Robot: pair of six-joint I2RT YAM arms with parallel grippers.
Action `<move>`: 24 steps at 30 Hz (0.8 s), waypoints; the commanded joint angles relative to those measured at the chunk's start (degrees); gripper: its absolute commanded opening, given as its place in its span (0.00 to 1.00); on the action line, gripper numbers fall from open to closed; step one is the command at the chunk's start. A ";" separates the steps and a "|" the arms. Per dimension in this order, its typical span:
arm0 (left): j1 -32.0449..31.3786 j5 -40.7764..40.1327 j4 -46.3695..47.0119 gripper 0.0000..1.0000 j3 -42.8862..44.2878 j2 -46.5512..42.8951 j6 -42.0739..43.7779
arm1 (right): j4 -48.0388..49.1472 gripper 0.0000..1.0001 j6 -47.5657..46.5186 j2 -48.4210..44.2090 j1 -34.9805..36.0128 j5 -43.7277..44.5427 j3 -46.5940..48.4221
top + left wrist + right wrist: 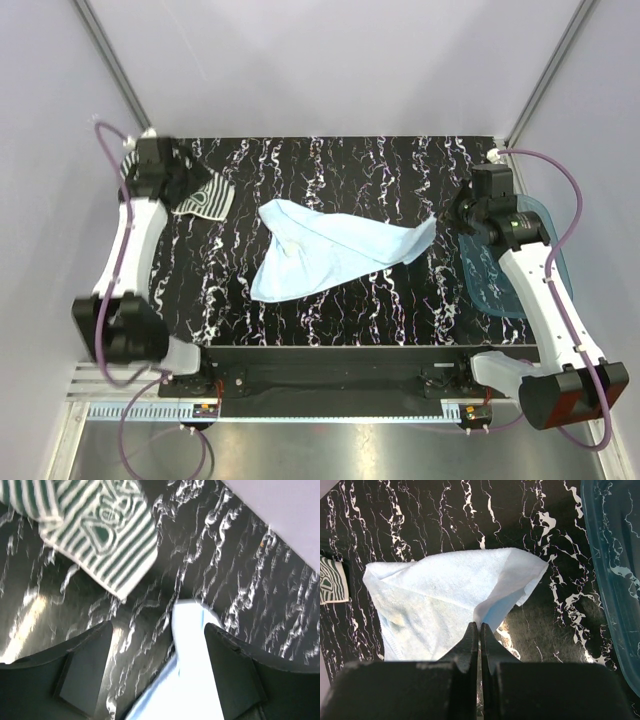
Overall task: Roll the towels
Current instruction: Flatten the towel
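Observation:
The pale blue towel lies crumpled in the middle of the black marbled table. Its right corner lifts toward my right gripper. In the right wrist view that gripper is shut, with a fold of the blue towel pinched at its tips. The striped towel sits bunched at the back left, just beside my left gripper. In the left wrist view this gripper stands open above the table, gripping nothing. The striped towel is ahead of it, and a corner of the blue towel shows in the gap.
A translucent blue tray lies at the table's right edge, under the right arm; its rim is close to the right of the right gripper. White walls close in the back and both sides.

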 commanded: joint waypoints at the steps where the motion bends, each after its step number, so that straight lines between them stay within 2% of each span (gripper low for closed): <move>1: -1.32 2.63 -2.83 0.79 -15.61 -10.10 -4.81 | -0.98 0.00 0.66 -2.21 0.22 -1.49 2.53; 3: -3.78 4.48 -3.45 0.78 -25.00 -18.60 -6.48 | -1.95 0.00 0.67 -2.91 0.22 -1.67 2.27; 6: -8.26 3.95 -6.69 0.78 -31.54 -26.53 -8.33 | -3.26 0.00 0.14 -4.50 0.22 -1.50 1.65; 12: -14.68 6.24 -9.34 0.77 -48.50 -38.14 -13.50 | -5.03 0.00 0.05 -7.39 0.22 -1.67 0.34; 14: -20.97 3.80 -9.68 0.77 -49.84 -39.83 -16.32 | -5.20 0.00 0.40 -7.92 0.22 -1.67 -0.02; 16: -24.69 2.99 -9.60 0.77 -50.45 -40.02 -20.37 | -5.47 0.00 0.75 -8.36 0.22 -1.67 -0.37; 19: -27.51 0.62 -7.60 0.77 -52.37 -39.40 -23.63 | -5.82 0.00 0.93 -8.80 0.13 -1.67 -0.11; 24: -28.31 -0.52 -2.23 0.77 -55.28 -36.07 -24.86 | -6.26 0.00 0.58 -8.98 0.22 -1.76 0.16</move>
